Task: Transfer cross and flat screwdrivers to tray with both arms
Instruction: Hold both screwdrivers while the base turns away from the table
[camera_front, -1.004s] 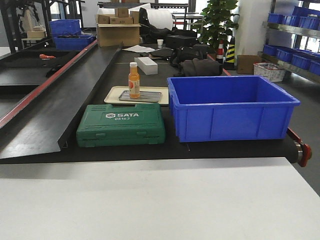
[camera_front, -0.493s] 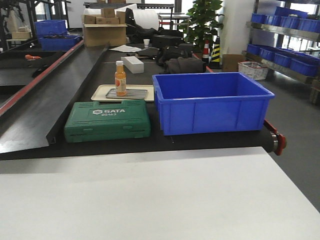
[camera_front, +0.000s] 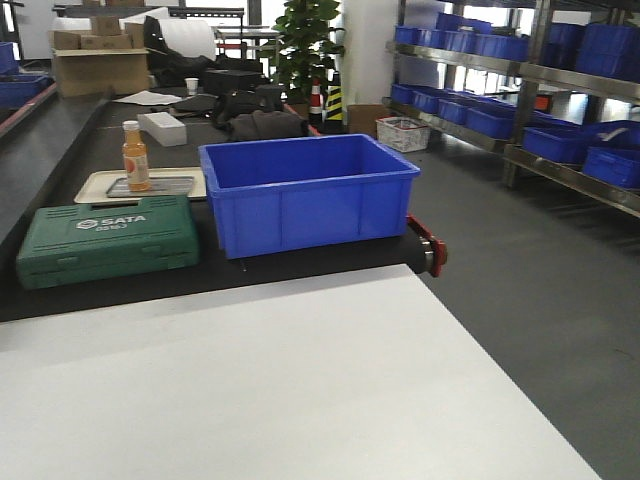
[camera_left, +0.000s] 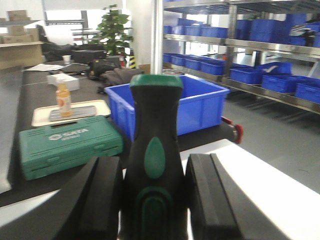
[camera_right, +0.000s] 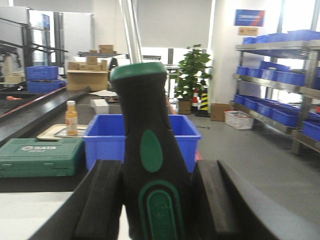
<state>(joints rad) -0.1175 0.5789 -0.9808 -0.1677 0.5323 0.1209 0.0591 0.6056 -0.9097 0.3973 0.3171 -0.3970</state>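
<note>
As grippers (camera_left: 154, 167) (camera_right: 156, 170) clamp screwdrivers (camera_left: 155, 115) (camera_right: 142, 105), case (camera_front: 108, 245) reads SATA

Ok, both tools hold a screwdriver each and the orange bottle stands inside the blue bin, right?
Not inside. The left tool and right tool each hold a screwdriver, but the orange bottle stands on the grey tray beside the blue bin, as the front-facing view shows.

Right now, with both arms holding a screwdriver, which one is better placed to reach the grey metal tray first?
Left, probably. Left gripper and right gripper each clamp a black-and-green-handled screwdriver, but the shallow grey metal tray sits left of the deep blue plastic bin.
</note>
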